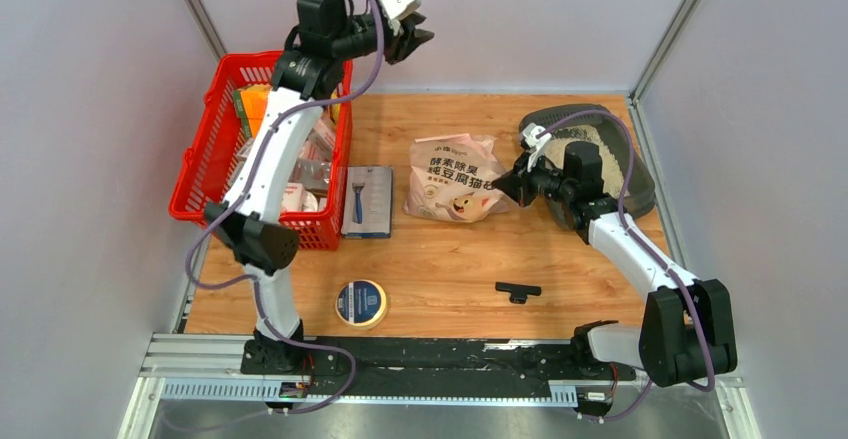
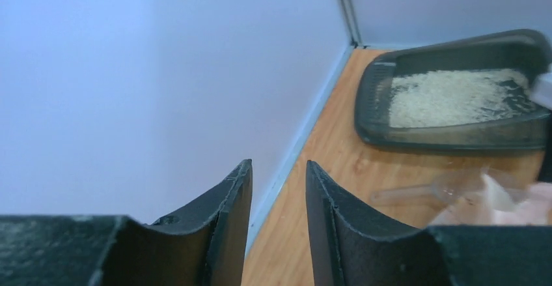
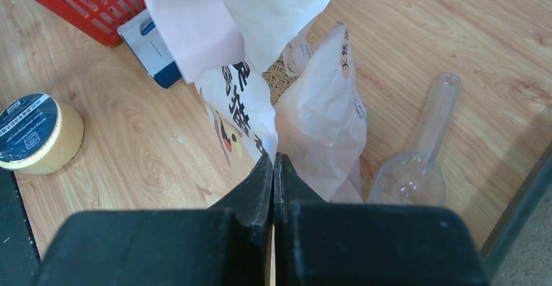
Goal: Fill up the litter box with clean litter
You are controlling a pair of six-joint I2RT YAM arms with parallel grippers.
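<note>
Litter box [image 1: 640,174] at 3 o'clock, holding clean litter [image 1: 592,144]; right gripper [image 1: 503,187] pinches the litter bag [image 1: 455,179] beside it. Left gripper [image 1: 415,39], jaws parted and empty, hangs at 12 o'clock right of the red basket [image 1: 200,174]; tape roll [image 1: 361,302] lies at 6 o'clock.

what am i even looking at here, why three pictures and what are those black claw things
These are two robot arms bolted to the near edge of a wooden table. One picture looks down from above; the other two come from cameras on each wrist, so the black claws are that arm's own fingers. The left gripper is raised in the air, open and empty. The right gripper is pinched shut on the pink litter bag. Behind it sits the grey litter box with some pale litter in it. Also there: a red basket, a clear scoop, a tape roll and a razor pack.
</note>
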